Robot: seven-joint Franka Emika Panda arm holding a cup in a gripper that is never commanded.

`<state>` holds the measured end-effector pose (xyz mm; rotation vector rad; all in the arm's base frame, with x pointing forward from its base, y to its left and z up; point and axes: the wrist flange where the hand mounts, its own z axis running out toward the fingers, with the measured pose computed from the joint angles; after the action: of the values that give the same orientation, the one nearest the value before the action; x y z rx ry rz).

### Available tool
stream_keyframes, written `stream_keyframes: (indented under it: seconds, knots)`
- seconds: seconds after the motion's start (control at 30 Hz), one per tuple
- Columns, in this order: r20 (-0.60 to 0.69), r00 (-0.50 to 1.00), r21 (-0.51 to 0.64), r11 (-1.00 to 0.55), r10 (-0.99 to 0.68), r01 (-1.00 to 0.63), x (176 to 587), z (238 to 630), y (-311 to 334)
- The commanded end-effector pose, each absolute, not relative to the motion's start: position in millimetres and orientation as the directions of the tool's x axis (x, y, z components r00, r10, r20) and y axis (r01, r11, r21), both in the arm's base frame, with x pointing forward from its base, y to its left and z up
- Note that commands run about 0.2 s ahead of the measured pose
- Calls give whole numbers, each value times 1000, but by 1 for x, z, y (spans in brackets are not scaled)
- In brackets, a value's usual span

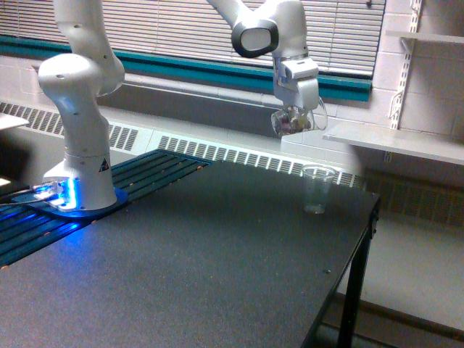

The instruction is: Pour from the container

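The container (pixel 292 121) hangs clamped in the gripper (pixel 296 116), above and slightly to the exterior view's left of the tall cup (pixel 317 189); tilt looks slight, hard to tell. Pre-pour step; next needs centring over the cup, then tipping.

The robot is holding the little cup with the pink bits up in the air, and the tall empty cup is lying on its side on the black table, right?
Not quite. The tall cup stands upright on the black table, as the exterior view shows. The rest is right: the gripper holds the little cup in the air.
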<state>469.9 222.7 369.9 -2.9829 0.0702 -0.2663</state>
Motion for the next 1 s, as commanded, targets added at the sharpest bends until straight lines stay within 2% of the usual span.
stream_keyframes:
  seconds: [0.03,1.0]
  knots:
    - [153,987,-144,-989,-40,-18,480,366,224]
    - [12,1000,-88,-996,16,17,472,345,232]
